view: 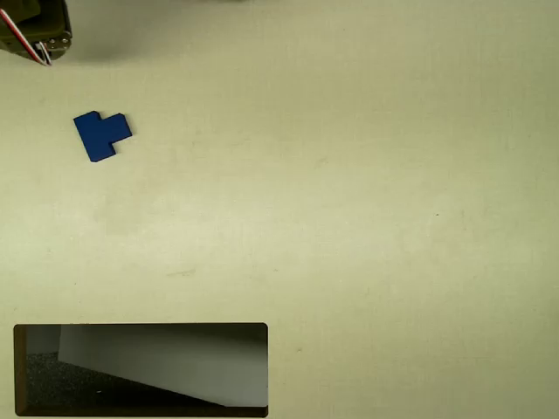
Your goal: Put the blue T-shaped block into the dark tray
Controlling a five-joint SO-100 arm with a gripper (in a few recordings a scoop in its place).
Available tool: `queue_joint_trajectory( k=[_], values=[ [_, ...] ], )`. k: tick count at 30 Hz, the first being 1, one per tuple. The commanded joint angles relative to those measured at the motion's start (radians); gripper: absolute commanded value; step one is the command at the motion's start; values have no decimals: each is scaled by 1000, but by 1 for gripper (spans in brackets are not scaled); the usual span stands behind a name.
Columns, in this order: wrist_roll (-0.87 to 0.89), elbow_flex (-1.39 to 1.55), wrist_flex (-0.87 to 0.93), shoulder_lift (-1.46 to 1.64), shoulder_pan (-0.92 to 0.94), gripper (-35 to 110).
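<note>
One broad pale cream tabletop [349, 192] takes up most of the overhead view, smooth and matte, so a flat piece could skid on it if nudged sideways. Next in size, the dark tray [140, 326], a long rectangular recess with a thin dark-brown rim, a black speckled floor and a pale grey slanted panel inside, lies along the lower left of the frame, its long axis left to right. At the upper left corner a bit of the robot arm [39, 30] juts in, dark housing with red and white wires; the pincer's fingers are out of sight, so I cannot tell whether it is open or closed. Smallest, the blue T-shaped block [102, 133] lies flat at the upper left, just below the arm and well apart from the tray. Its crossbar runs roughly top to bottom, slightly tilted, and its short stem points right. It looks stiff, light and thin, probably not fragile; squeezing across the crossbar's two long edges seems the safest hold.
</note>
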Motion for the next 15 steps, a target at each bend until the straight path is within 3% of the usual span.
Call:
queue_joint_trajectory(
  k=[1, 5, 10, 15],
  values=[
    [-64, -72, -235, -181, 2, 0],
    [-66, -143, -459, -345, -55, 0],
    [-41, -179, -500, -397, -124, 0],
    [-64, -5, -560, -299, -167, 0]
  ],
)
